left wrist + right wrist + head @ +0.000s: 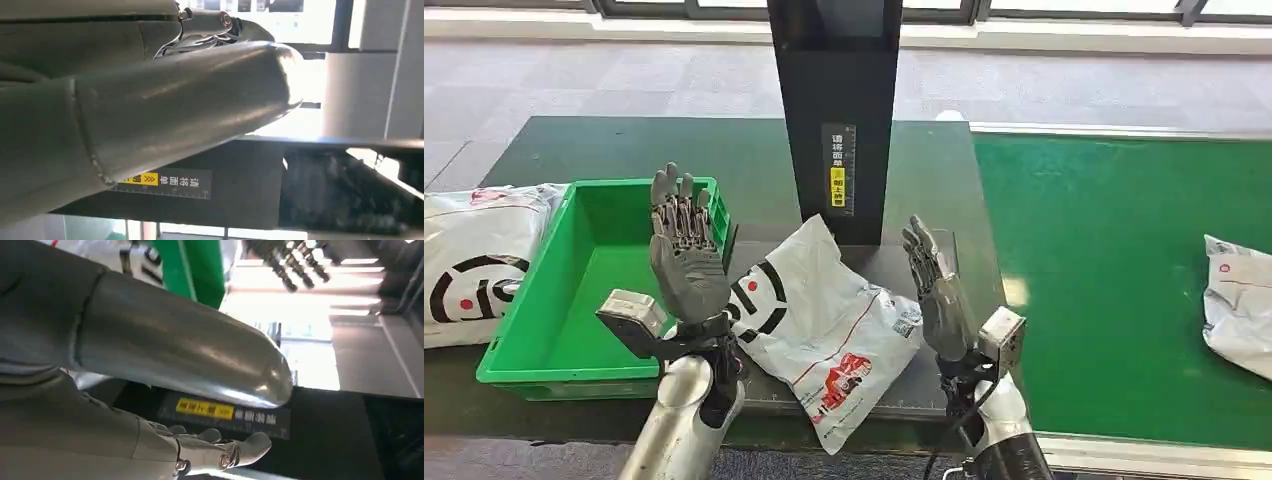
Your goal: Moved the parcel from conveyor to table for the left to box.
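The parcel (819,325) lies flat on the bench (574,150), just beside the green box (554,310) and in front of the black post (834,100), with both hands held up over it and holding nothing: the left hand (686,255) has its fingers straight and apart, and so does the right hand (936,290). I think the next job is for the left hand to come down on the parcel's near side, get a good hold of the soft bag, and lift it over the box wall without dragging. The parcel has a black ring mark and a red picture, and the post has a yellow and black label with small writing too tiny to read.
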You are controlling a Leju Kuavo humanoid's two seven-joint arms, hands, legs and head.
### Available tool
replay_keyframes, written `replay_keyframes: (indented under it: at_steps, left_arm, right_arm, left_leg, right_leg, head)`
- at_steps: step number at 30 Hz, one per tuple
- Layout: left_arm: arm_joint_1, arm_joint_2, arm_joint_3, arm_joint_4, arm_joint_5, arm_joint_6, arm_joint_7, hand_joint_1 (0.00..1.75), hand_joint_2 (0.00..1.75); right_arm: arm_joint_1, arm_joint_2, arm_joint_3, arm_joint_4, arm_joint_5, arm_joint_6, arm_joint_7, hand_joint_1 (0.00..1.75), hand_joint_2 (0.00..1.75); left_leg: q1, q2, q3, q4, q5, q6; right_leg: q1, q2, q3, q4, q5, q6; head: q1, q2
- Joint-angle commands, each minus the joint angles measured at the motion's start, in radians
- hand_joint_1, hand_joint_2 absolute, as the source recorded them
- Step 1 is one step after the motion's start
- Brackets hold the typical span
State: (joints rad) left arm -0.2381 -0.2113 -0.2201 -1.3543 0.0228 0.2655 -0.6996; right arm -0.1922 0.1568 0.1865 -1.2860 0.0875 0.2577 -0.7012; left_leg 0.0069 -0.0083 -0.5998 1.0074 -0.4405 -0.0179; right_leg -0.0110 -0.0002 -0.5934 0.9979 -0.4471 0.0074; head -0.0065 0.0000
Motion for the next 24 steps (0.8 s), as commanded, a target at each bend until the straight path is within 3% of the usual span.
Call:
replay_keyframes:
  at_steps: [1,3,4,6,12,20,23,24]
  left_arm:
    - [-0.001,0.073,-0.054,0.013,-0.166,-0.025,0.001,0.0,0.0]
    - [0.0,0.103,-0.093,0.023,-0.377,0.019,0.06,0.0,0.0]
    - [0.018,0.117,-0.091,0.01,-0.497,-0.013,0.089,0.0,1.75]
    - [0.062,0.14,-0.083,0.005,-0.748,-0.019,0.167,0.0,1.75]
    - [0.086,0.13,-0.1,0.166,-1.067,-0.078,0.298,0.0,1.75]
    - [0.05,0.117,-0.095,0.243,-1.124,-0.114,0.344,0.0,1.75]
    - [0.047,0.123,-0.105,0.264,-1.146,-0.138,0.358,0.0,1.75]
    - [0.047,0.123,-0.105,0.264,-1.146,-0.138,0.358,0.0,1.75]
  right_arm:
    - [0.001,-0.024,-0.028,-0.137,-0.017,-0.052,0.003,0.0,0.0]
    - [0.013,-0.036,-0.035,-0.215,-0.027,-0.05,0.003,0.0,0.0]
    - [0.019,-0.041,-0.046,-0.258,-0.03,-0.041,0.003,0.0,0.0]
    - [0.047,-0.05,-0.07,-0.352,-0.027,-0.033,0.003,0.0,0.0]
    - [0.165,-0.07,-0.094,-0.584,-0.023,-0.026,0.003,0.0,0.0]
    - [0.194,-0.083,-0.076,-0.65,-0.029,-0.039,0.003,0.0,0.0]
    - [0.193,-0.089,-0.074,-0.655,-0.033,-0.038,0.003,0.0,0.0]
    - [0.193,-0.089,-0.074,-0.655,-0.033,-0.038,0.003,0.0,0.0]
  left_leg:
    - [-0.001,0.002,0.003,-0.002,0.0,0.001]
    - [-0.001,0.001,0.001,-0.001,0.0,0.0]
    - [0.0,0.0,0.002,-0.001,0.0,0.001]
    - [-0.001,0.001,0.002,-0.002,0.0,0.0]
    - [-0.001,-0.002,0.004,-0.003,-0.001,0.001]
    - [0.0,0.001,0.001,-0.001,-0.002,-0.001]
    - [0.0,-0.001,0.007,-0.005,-0.002,0.0]
    - [-0.001,0.001,0.002,-0.002,-0.002,-0.001]
  right_leg:
    - [0.0,0.0,0.002,-0.001,0.0,0.0]
    - [-0.001,-0.001,0.001,0.0,0.0,0.0]
    - [0.0,-0.001,0.002,-0.001,0.0,0.0]
    - [-0.001,0.0,0.002,-0.001,-0.001,0.0]
    - [-0.001,-0.003,0.004,-0.002,-0.002,0.0]
    - [0.0,0.0,0.0,-0.001,-0.002,-0.001]
    - [0.0,-0.002,0.007,-0.005,-0.002,-0.001]
    - [-0.001,0.001,0.001,-0.002,-0.002,-0.001]
  head:
    - [0.0,0.0]
    - [0.0,0.0]
    - [0.0,0.0]
    - [0.0,0.0]
    - [0.0,0.0]
    - [0.0,0.0]
    - [0.0,0.0]
    - [0.0,0.0]
